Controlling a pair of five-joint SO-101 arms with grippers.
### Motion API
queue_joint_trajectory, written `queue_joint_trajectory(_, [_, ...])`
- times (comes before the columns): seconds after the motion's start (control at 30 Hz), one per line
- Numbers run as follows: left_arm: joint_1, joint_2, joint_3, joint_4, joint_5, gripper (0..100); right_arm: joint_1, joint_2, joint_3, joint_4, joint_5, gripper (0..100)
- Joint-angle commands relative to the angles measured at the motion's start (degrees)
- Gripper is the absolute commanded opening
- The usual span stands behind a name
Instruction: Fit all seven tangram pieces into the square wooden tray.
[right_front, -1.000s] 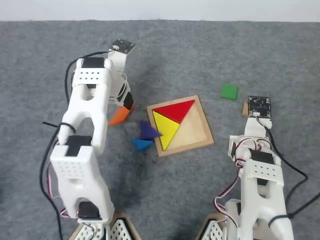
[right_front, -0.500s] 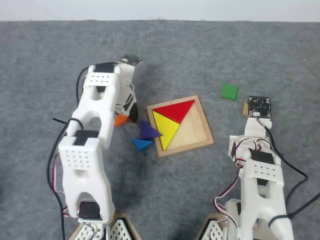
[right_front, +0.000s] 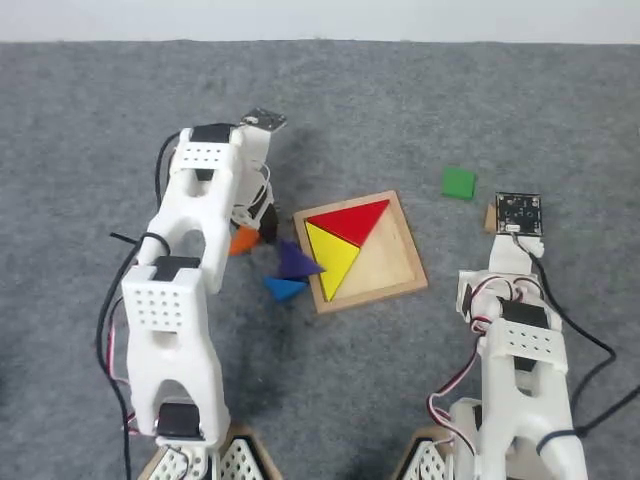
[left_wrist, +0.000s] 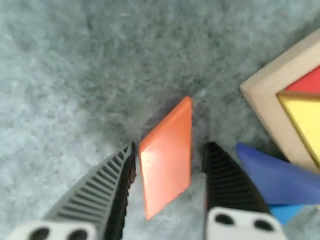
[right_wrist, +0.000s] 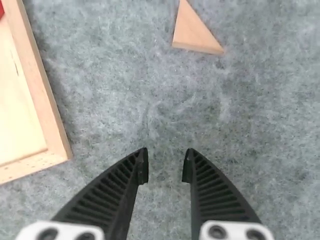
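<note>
Item 1: orange parallelogram (left_wrist: 166, 157). I log it flat on the worktop, off the tray's left corner. Its long axis runs roughly in line with the left end effector's (left_wrist: 170, 150) fingers, a little slanted, and its far tip points at the felt just short of that corner. The jaws stand apart, one on each side of the piece, not clamped on it.

Item 2: square wooden tray (right_front: 372, 293), near the worktop's middle, turned askew to its edges. I count two pieces inside:
- red triangle (right_front: 352, 220), long side along the far rim, apex toward the tray's centre;
- yellow triangle (right_front: 331, 256), long side along the left rim, apex likewise inward.

Item 3: purple triangle (right_front: 296, 261), against the outside of the left rim with its tip toward the tray. The light blue triangle (right_front: 284, 288) lies just beside it, on the near side.

Item 4: green square (right_front: 459, 182), toward the far right.

Item 5: bare-wood triangle (right_wrist: 194, 31), right of the tray.

The right end effector (right_wrist: 165, 152) hangs over bare felt between the tray and that triangle, jaws slightly parted and holding nothing.

Surface: grey felt worktop (right_front: 520, 100), with a pale wall beyond the far edge.
</note>
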Motion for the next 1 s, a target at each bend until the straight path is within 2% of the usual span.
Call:
queue_joint_trajectory(0.0, [1.4,-9.3,-2.9,4.8,-1.5,19,0.3,-2.0,-0.2,-1.3,0.7,12.2])
queue_joint_trajectory(0.13, [4.6,-17.0,4.8,2.6,-2.0,19,0.3,-2.0,-0.2,-1.3,0.7,12.2])
queue_joint_trajectory(0.3, [7.1,-23.2,19.9,-8.7,-2.1,19,0.3,-2.0,-0.2,-1.3,0.7,12.2])
queue_joint_trajectory(0.43, [6.8,-23.3,26.0,-14.6,-2.1,19,0.3,-2.0,-0.2,-1.3,0.7,12.2])
queue_joint_trajectory(0.7, [1.7,-22.7,27.5,-16.3,-4.7,19,0.3,-2.0,-0.2,-1.2,0.7,12.2])
queue_joint_trajectory(0.97, [-0.1,-14.7,24.7,-16.0,-5.5,19,0.4,-2.0,-0.2,-0.9,0.7,12.2])
